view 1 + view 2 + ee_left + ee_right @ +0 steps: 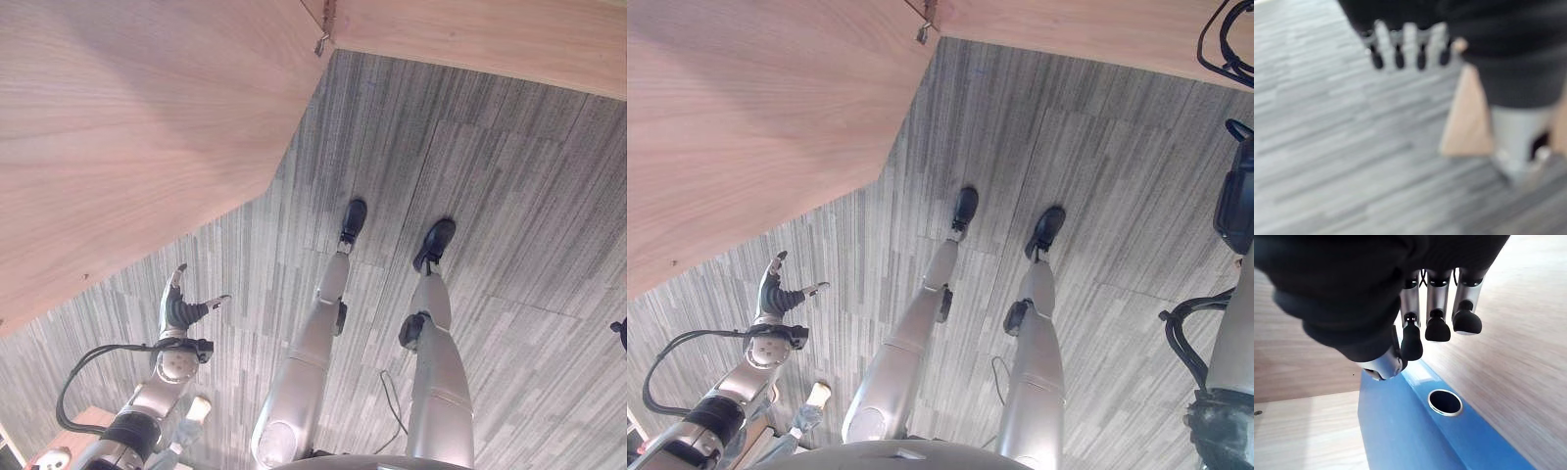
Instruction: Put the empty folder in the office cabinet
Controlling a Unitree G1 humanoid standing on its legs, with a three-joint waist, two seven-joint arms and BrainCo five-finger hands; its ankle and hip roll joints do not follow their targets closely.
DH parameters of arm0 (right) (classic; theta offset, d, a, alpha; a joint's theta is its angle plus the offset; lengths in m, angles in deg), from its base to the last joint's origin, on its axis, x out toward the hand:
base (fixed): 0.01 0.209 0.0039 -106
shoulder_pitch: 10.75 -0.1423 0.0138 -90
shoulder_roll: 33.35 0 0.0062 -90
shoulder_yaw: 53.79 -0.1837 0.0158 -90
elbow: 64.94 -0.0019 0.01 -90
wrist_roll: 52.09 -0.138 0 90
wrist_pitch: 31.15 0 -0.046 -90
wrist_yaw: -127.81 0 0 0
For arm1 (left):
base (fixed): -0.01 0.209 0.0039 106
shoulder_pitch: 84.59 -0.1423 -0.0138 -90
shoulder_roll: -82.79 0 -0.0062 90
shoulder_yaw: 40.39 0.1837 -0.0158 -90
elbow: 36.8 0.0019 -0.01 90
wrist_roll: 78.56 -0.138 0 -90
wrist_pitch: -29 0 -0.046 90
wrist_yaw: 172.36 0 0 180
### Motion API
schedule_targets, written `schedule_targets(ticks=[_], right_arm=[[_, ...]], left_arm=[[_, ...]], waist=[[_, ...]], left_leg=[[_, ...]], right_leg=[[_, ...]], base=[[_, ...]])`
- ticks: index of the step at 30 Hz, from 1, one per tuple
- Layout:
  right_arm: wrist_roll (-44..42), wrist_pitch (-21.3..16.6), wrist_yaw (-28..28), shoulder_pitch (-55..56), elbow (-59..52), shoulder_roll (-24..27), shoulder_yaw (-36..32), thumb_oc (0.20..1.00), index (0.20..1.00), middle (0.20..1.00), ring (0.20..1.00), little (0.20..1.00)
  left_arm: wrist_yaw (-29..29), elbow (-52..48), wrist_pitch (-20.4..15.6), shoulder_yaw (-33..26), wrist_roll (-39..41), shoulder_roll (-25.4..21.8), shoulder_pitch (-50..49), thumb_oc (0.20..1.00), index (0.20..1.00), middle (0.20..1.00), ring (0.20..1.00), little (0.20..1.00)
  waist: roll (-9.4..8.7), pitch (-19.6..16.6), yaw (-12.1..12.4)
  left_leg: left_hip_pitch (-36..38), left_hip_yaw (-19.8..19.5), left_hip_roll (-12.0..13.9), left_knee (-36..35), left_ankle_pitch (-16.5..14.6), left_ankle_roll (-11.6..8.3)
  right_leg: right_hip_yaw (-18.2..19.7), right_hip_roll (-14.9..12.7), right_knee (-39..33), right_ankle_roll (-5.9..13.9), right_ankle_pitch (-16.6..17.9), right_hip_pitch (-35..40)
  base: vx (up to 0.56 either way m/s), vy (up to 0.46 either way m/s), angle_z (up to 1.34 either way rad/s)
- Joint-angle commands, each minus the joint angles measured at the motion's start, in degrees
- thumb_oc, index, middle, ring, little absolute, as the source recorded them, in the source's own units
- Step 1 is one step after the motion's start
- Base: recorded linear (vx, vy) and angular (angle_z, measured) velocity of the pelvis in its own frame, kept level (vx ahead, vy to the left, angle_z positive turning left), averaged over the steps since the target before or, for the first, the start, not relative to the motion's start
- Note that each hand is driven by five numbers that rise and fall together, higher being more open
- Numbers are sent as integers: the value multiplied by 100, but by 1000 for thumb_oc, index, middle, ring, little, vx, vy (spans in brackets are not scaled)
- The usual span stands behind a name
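Right hand (1420, 328), fingers curled, is at the blue folder's (1415, 431) spine with its metal-ringed finger hole (1444, 402), though whether they touch it is unclear; light wooden cabinet panels (1508, 347) rise beyond. Left hand (178, 308) hangs open over grey striped carpet (490, 166).

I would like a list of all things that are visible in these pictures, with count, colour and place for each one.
Folder: one, blue, with a metal-ringed finger hole in its spine; standing between wooden surfaces, right under the right hand.
Wooden panels: light brown, several; one large across the upper left of the head views, another along the top right, with a small metal fitting where they meet.
Carpet floor: grey, striped tiles, below the robot.
Left hand: one, fingers straight, holding nothing, low over the floor.
Right hand: one, fingertips curled at the folder's spine; whether they touch it is unclear.
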Motion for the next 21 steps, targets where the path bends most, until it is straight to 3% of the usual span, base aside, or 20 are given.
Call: schedule_targets(ticks=[1,4,5,7,8,9,17,21], right_arm=[[14,-287,396,539,-132,0,592,200,200,200,200,200],[-2,-286,420,529,-115,5,602,200,200,200,200,200],[45,-97,1076,526,-273,-35,1044,200,200,200,200,200],[41,-59,1263,524,-281,-42,1152,200,200,200,200,200],[19,-58,1332,532,-263,-67,1183,200,200,200,200,200],[11,-60,1389,513,-253,-80,1223,200,200,200,200,200],[-54,179,1932,529,-68,-73,1431,200,200,200,200,200],[23,161,1897,516,44,-24,1394,200,200,200,200,200]], left_arm=[[-164,399,1,-2,160,-39,-151,1000,1000,1000,1000,1000],[-160,400,0,-2,163,-37,-149,1000,1000,1000,1000,1000],[-20,333,-83,-75,237,-151,-234,1000,1000,1000,1000,1000],[37,297,-96,-83,281,-168,-283,1000,1000,1000,1000,1000],[68,271,-105,-73,315,-181,-309,1000,1000,1000,1000,1000],[103,248,-111,-65,326,-191,-318,1000,1000,1000,1000,1000],[398,39,-90,-57,374,-357,-508,1000,1000,1000,1000,1000],[465,60,-56,-49,392,-337,-553,1000,1000,1000,1000,1000]], waist=[[-363,-395,246],[-360,-396,246],[-378,-416,316],[-372,-405,340],[-361,-369,355],[-367,-409,378],[-333,-459,487],[-333,-472,502]], left_leg=[[385,390,501,-116,-759,-665],[382,389,501,-116,-758,-666],[406,382,542,-116,-871,-700],[372,385,552,-116,-857,-708],[308,395,540,-116,-719,-699],[344,383,558,-116,-839,-713],[319,360,559,-116,-825,-725],[315,358,561,-116,-823,-721]], right_leg=[[374,-613,-429,814,-447,578],[373,-613,-429,814,-446,575],[410,-604,-429,843,-576,590],[412,-604,-429,839,-572,557],[374,-616,-429,810,-445,493],[408,-603,-429,840,-573,535],[380,-593,-429,830,-588,531],[386,-593,-429,830,-604,533]], base=[[0,0,0],[25,-16,0],[76,-47,0],[11,-25,0],[0,0,0],[0,0,0],[10,-5,1],[0,0,0]])
